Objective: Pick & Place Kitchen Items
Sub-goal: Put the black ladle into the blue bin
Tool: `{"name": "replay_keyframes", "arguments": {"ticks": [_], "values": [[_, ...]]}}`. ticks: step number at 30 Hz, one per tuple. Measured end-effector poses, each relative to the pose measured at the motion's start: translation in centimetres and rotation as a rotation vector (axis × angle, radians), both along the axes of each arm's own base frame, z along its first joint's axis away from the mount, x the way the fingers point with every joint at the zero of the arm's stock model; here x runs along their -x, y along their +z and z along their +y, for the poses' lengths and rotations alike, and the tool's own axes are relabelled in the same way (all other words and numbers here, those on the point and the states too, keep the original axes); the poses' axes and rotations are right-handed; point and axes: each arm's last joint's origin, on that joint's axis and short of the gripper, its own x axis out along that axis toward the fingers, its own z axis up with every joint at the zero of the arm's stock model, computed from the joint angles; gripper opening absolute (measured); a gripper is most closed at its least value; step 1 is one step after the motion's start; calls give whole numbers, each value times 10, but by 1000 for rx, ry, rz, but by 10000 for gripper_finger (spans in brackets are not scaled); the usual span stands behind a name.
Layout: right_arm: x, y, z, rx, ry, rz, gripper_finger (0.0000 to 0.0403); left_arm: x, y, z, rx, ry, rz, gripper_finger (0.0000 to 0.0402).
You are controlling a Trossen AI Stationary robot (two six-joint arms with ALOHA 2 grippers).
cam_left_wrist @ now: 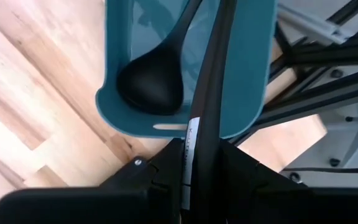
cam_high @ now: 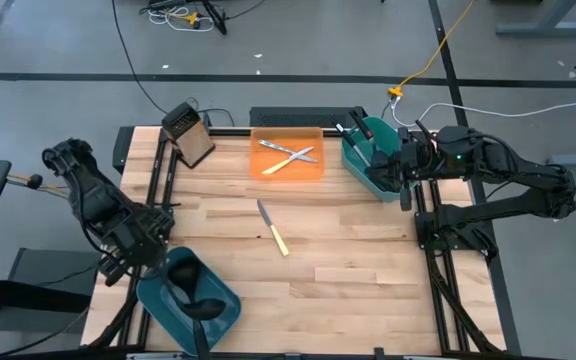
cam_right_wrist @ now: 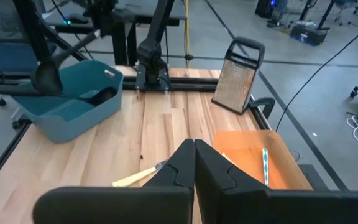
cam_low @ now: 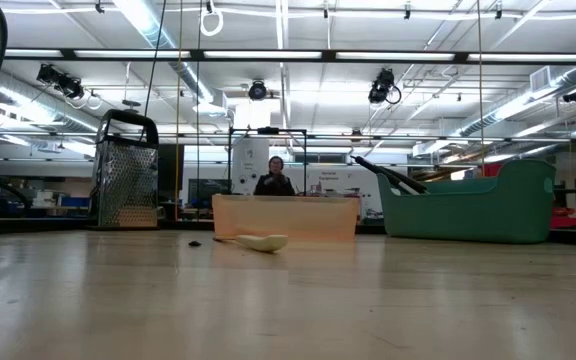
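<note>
Left claw (cam_left_wrist: 201, 165) was clenched on the handle of a black ladle (cam_left_wrist: 213, 81), held over the near-left teal bin (cam_high: 158, 300); a second ladle (cam_left_wrist: 151, 84) already lay inside it. Right claw (cam_right_wrist: 194, 165) was clenched on nothing, parked by the far-right teal bin (cam_high: 363, 165), which held more dark utensils.

Yellow-handled knife (cam_high: 273, 230) lay loose mid-surface, well apart from both arms. Silver cutlery (cam_high: 290, 157) sat crossed on the orange tray (cam_high: 268, 170).

Risks, judged: grip looked to sit high on a long handle, so the ladle could swing or pivot on release and tip over the bin rim onto the surface or off the edge, the bin being right at the corner. Bowl could also land on the ladle already there and bounce.

Around: box grater (cam_high: 190, 135) stood at far left near the tray, nothing between it and the knife. The frame rails ran beside the bin, close to the left arm's path. A person showed far behind in the low view.
</note>
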Motion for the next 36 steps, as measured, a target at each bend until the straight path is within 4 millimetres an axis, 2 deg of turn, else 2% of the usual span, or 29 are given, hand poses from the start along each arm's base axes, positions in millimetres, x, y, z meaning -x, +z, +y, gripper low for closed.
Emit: {"name": "replay_keyframes", "arguments": {"ticks": [9, 18, 36], "values": [[-1, 3, 0, 5, -3, -36, 5, -1, -21, -1, -68, -10, 53, 81], [-1, 3, 0, 4, -3, -36, 5, 0, -37, -2, -77, 75, 151, 81], [-1, 3, 0, 10, 4, -35, 5, 0, -39, -4, -55, 174, 181, 81]]}}
